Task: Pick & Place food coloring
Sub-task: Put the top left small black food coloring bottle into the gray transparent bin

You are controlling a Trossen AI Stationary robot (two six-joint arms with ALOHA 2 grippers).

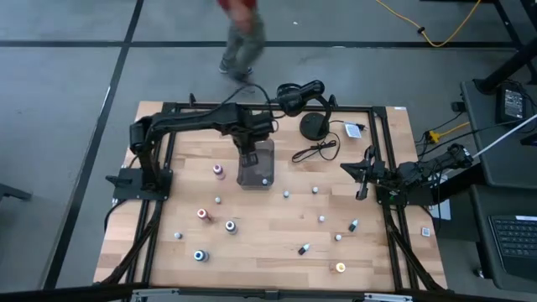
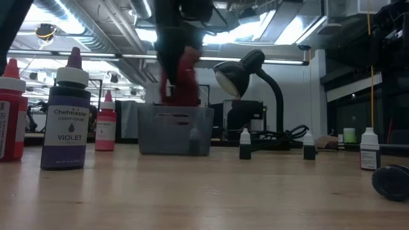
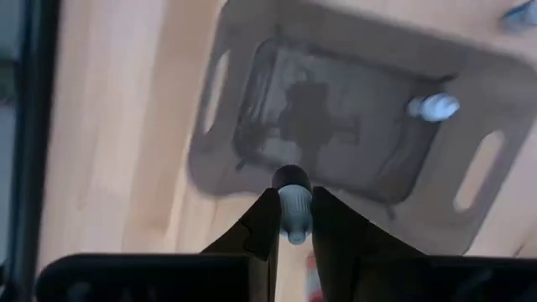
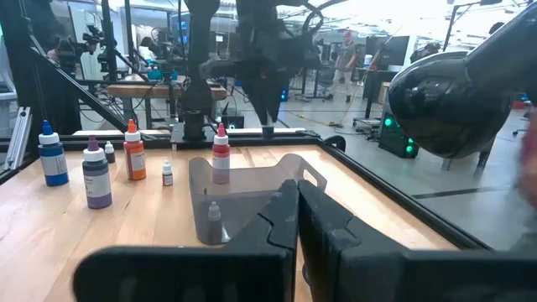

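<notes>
Holding a small dropper bottle [image 3: 293,210] between its closed fingers, the left gripper [image 1: 249,157] hangs over the gray tray [image 1: 268,149] at the far middle of the table, and the wrist view looks straight down into the tray, where one white-capped bottle [image 3: 433,106] already lies near a corner. The step in hand seems to be the release. To do it well, I think the gripper must first come lower, close to the tray floor and well inside the walls, so that the light bottle does not bounce out or roll, and only then open. The other food coloring bottles [image 1: 230,225] stand scattered on the wooden table [image 1: 277,226], most of them on the near side. On the right edge, the right gripper [image 1: 363,174] waits with its fingers closed on nothing, well apart from the tray.
</notes>
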